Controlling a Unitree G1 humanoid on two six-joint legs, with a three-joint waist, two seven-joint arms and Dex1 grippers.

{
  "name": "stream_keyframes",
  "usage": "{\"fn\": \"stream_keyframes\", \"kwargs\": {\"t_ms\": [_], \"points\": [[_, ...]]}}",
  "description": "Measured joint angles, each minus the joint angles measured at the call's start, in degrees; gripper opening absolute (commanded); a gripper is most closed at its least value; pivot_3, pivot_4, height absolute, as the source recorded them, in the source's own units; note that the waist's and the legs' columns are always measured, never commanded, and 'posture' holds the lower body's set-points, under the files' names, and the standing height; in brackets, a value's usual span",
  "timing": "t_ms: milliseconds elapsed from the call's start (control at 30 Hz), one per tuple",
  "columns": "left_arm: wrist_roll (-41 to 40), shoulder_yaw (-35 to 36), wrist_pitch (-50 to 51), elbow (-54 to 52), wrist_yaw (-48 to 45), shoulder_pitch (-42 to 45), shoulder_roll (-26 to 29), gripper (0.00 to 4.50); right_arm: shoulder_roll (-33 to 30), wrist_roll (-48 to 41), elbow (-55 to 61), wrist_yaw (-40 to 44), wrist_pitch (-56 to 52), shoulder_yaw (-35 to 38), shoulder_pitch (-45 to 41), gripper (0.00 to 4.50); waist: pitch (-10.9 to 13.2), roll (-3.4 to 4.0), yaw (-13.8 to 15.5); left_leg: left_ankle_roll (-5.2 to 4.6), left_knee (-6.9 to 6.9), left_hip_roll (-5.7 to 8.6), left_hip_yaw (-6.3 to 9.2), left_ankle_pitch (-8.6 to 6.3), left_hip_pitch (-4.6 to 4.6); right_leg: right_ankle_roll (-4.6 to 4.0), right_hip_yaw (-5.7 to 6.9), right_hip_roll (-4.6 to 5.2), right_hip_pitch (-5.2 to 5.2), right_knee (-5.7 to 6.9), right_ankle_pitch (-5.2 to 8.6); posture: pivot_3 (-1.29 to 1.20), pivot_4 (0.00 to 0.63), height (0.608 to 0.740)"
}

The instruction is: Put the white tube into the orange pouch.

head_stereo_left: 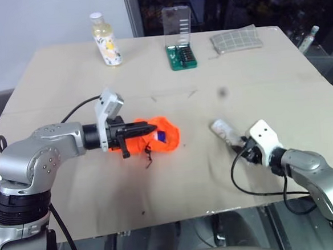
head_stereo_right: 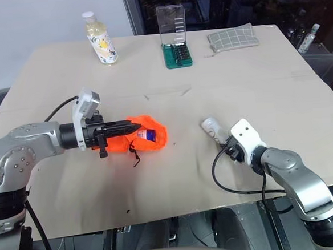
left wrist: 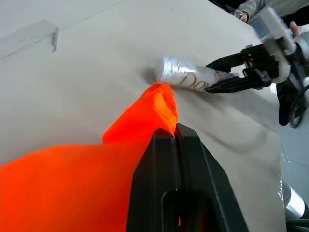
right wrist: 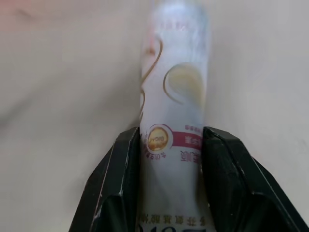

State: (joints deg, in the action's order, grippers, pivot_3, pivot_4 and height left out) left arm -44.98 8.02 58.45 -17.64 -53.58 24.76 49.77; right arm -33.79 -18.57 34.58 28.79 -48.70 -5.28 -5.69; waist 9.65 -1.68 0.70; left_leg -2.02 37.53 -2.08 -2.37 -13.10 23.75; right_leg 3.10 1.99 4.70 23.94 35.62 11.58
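Note:
The white tube (head_stereo_left: 221, 128) lies flat on the tan table, at the right of the middle. My right gripper (head_stereo_left: 240, 147) comes at it from the near right. In the right wrist view both black fingers (right wrist: 120, 159) press against the sides of the white tube (right wrist: 176, 96), so the gripper is shut on it. The orange pouch (head_stereo_left: 166, 137) lies crumpled left of the tube, its small blue tag showing. My left gripper (head_stereo_left: 148, 128) points right and is shut on the pouch's upper fabric (left wrist: 154, 106), holding an edge raised. A hand's width of bare table separates pouch and tube.
At the table's far side stand a yellowish bottle with a white cap (head_stereo_left: 106, 40), a green bit case with its clear lid up (head_stereo_left: 181, 52) and a grey checked pouch (head_stereo_left: 236, 40). The table's front edge (head_stereo_left: 218, 210) runs close below my right arm.

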Motion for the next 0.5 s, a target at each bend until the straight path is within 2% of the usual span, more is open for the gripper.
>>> {"fn": "stream_keyframes", "kwargs": {"t_ms": [33,167,300,400,500], "points": [[0.1,-0.33,-0.14,0.01,-0.09,0.0,0.0,0.0,-0.05,-1.35,1.0,1.71,0.01,-0.26,-1.12,1.9,0.0,0.0,-0.02,0.0,0.0,0.0,-0.01,0.0,-0.01,0.0,0.0,0.0,0.0,0.0,0.0,0.0,0.15,0.74],[0.61,-1.78,-0.64,0.03,-0.51,0.0,0.0,0.0,-0.39,-2.51,1.58,5.07,0.99,-2.71,-4.77,0.7,0.0,0.0,-0.01,0.0,0.0,0.0,0.0,0.0,-0.01,0.07,0.0,0.0,-0.01,0.0,0.04,0.0,0.15,0.74],[0.99,-1.91,-1.38,0.06,-0.95,0.0,0.02,0.0,-0.59,-1.46,-0.33,6.25,2.01,-5.69,-7.14,0.7,0.0,0.0,0.13,0.0,0.0,0.02,0.01,0.0,0.02,-0.04,0.01,0.02,0.0,-0.02,-0.02,0.0,0.15,0.74],[0.98,-1.9,-1.38,0.04,-0.94,-0.1,0.11,0.0,-1.71,-0.74,-2.52,6.94,1.99,-6.34,-6.92,1.54,0.0,-0.01,0.1,0.0,0.0,0.04,-0.02,0.0,0.03,-0.04,0.01,0.05,-0.01,-0.04,-0.03,0.0,0.15,0.74],[0.96,-1.89,-1.38,-0.1,-0.9,-0.55,0.22,0.0,-1.98,-0.67,-2.98,6.88,1.71,-6.29,-6.0,2.96,0.0,0.0,0.07,0.0,0.0,0.01,0.0,0.0,0.02,-0.04,0.01,0.0,0.0,-0.03,-0.02,0.0,0.15,0.74]]}}
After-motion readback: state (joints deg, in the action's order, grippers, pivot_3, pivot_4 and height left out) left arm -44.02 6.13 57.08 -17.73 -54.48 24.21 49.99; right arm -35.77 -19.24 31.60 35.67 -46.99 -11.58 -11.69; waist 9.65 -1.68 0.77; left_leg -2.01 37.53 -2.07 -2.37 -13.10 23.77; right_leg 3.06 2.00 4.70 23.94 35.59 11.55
